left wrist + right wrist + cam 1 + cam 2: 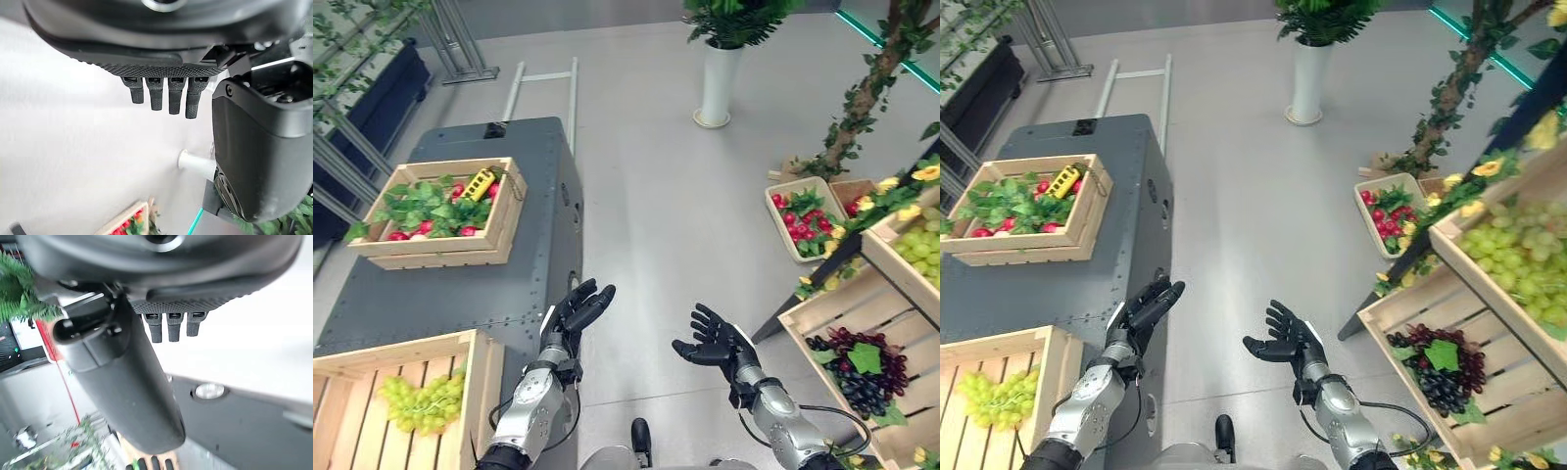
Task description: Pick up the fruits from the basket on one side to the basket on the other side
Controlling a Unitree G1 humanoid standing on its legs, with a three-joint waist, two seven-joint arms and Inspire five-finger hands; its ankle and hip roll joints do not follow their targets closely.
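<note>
green grapes (419,399) lie in the left wooden crate (480,362); dark grapes (862,377) in the right crate (822,313).

green grapes (419,399), dark purple grapes (862,370), pale wooden crate (487,377), grey table (524,284)

It looks like a mock fruit-shop display set up in a hall with a smooth grey floor (666,196). Wooden crates (440,211) of grapes (1513,259) and red fruit sit on a grey metal case (499,284) and slanted shelves (1449,323), among a potted plant (720,59), a vine-wrapped trunk (862,98) and yellow flowers (901,191).
</note>
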